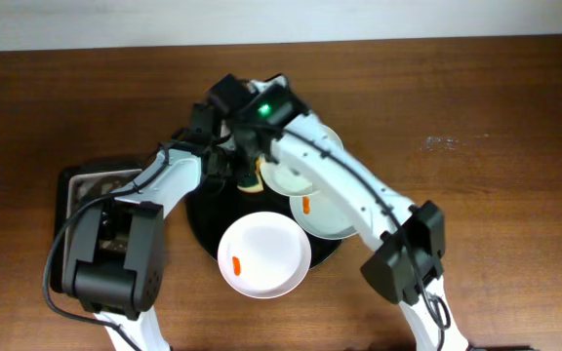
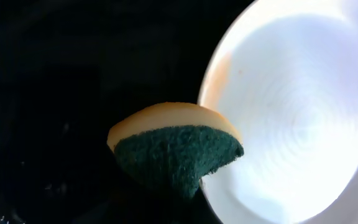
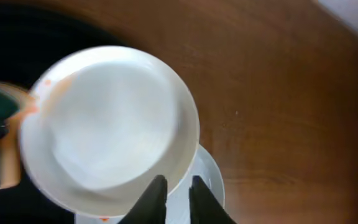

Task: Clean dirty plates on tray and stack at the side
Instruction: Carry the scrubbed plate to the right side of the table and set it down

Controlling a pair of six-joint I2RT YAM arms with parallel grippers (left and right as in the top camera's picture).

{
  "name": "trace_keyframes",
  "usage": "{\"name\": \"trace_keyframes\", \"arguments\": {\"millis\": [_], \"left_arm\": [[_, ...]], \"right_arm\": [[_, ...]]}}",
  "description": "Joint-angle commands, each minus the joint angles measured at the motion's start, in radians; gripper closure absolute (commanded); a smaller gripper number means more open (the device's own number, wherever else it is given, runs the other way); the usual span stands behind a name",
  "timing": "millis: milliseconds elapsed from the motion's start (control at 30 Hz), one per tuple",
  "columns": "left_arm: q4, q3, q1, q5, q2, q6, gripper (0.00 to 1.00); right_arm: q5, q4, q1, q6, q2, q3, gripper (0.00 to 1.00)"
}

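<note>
— Is that plate up in the air instead of flat on the tray?

— I have the right gripper [image 3: 178, 182] empty above the back plate [image 3: 110, 124], with its fingers close together and nothing between them. Resting at the back of the black tray [image 1: 203, 216], its edge over the right plate, the plate has its face open to the other arm but could skate about under a wipe.

— And the left?

— The left gripper [image 1: 237, 171] carries the sponge [image 2: 176, 149], green scouring side toward its wrist camera. That view is too dark for me to make out the fingers. The sponge hangs clear of the tray, though, so I judge them clamped on it.

— Why is it parked there?

— It sits just at the plate's edge, beside the faint orange smear [image 2: 219, 74]. I cannot tell whether it is touching.

— The others?

— The front plate [image 1: 261, 258] and the right plate [image 1: 332, 219] lie on the tray, each with an orange mark. I see nothing stacked on the table [image 1: 515, 195] at the side, so I reckon this is the first of three.
</note>
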Motion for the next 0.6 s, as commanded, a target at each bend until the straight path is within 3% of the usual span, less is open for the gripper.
{"name": "trace_keyframes", "arguments": {"millis": [0, 100, 200, 267, 467, 567], "left_arm": [[-0.039, 0.037, 0.011, 0.004, -0.042, 0.049, 0.99], [-0.051, 0.045, -0.002, 0.004, -0.111, 0.153, 0.96], [-0.064, 0.044, -0.075, -0.015, -0.112, 0.306, 0.96], [-0.064, 0.044, -0.092, -0.082, -0.112, 0.32, 0.96], [-0.067, 0.044, -0.092, -0.094, -0.101, 0.394, 0.96], [-0.056, 0.044, -0.092, -0.094, -0.1, 0.397, 0.96]], "right_arm": [[-0.391, 0.001, -0.211, -0.03, -0.027, 0.024, 0.77], [-0.724, -0.003, -0.431, -0.043, -0.024, -0.003, 0.65], [-0.927, 0.048, -0.532, -0.13, -0.02, -0.196, 0.65], [-0.993, 0.162, -0.522, -0.129, -0.02, -0.36, 0.7], [-0.936, 0.293, -0.477, -0.05, -0.016, -0.433, 0.77], [-0.855, 0.307, -0.449, 0.014, -0.016, -0.435, 0.87]]}}
